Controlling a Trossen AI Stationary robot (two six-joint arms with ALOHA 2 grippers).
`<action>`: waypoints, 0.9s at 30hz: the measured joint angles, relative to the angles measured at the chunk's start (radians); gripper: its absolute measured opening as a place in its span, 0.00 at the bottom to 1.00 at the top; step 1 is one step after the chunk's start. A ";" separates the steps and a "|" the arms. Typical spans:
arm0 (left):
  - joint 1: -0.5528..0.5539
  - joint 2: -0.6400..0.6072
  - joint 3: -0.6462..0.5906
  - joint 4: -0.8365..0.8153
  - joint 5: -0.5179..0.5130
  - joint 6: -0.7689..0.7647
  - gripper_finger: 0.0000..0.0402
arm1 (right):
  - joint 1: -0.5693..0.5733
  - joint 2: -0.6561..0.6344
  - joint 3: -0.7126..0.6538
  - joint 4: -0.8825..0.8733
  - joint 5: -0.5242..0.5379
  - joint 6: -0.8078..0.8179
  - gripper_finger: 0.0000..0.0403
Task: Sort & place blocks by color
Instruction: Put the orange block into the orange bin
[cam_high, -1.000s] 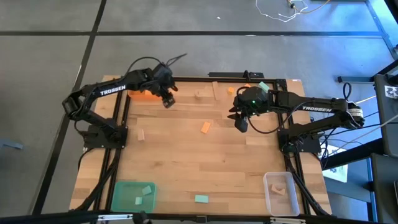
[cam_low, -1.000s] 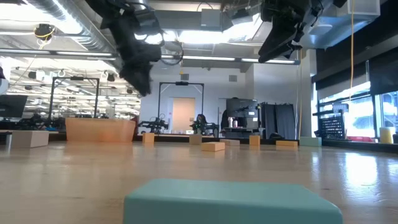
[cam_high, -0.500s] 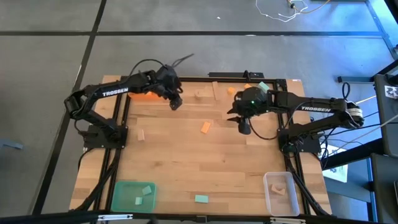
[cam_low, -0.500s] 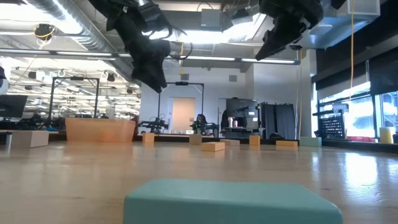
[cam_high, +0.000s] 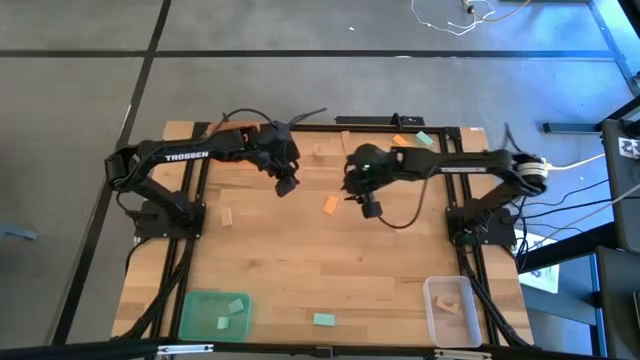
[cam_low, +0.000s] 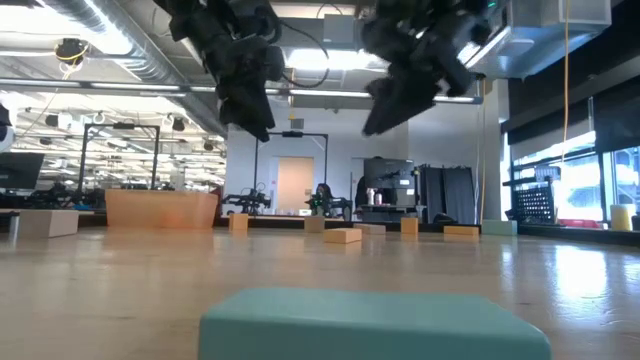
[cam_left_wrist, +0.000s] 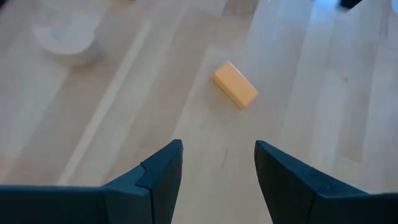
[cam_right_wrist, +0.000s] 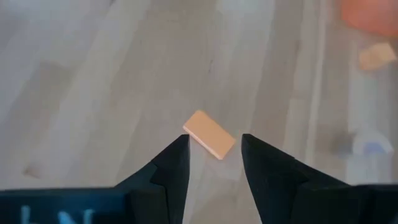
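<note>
Near the counter's (cam_high: 300, 270) middle lies an orange block (cam_high: 330, 205), its long axis slanted. The right gripper (cam_high: 370, 208) hovers just beside it, fingers (cam_right_wrist: 168, 163) parted, empty, straddling it in view. The left gripper (cam_high: 286, 186), also parted and empty, hangs slightly farther off.

The table (cam_high: 300, 260) is showing pale planked wood with a smooth, faintly sheeny finish. On it the orange block (cam_high: 330, 205) is looking matt and painted, as is the teal block (cam_low: 370, 322) nearest the low camera. Both grippers' fingers (cam_left_wrist: 155, 177) (cam_right_wrist: 171, 168) are looking like dark matt plastic.
</note>
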 joint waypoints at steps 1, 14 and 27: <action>-0.006 0.000 0.000 -0.005 0.000 -0.003 0.47 | 0.000 0.032 0.017 -0.005 -0.001 -0.029 0.36; -0.069 0.000 0.000 -0.104 0.000 -0.080 0.47 | 0.036 0.293 0.179 -0.123 0.285 -0.149 0.34; -0.078 -0.001 0.000 -0.110 -0.001 -0.081 0.47 | 0.054 0.292 0.243 -0.143 0.186 -0.142 0.21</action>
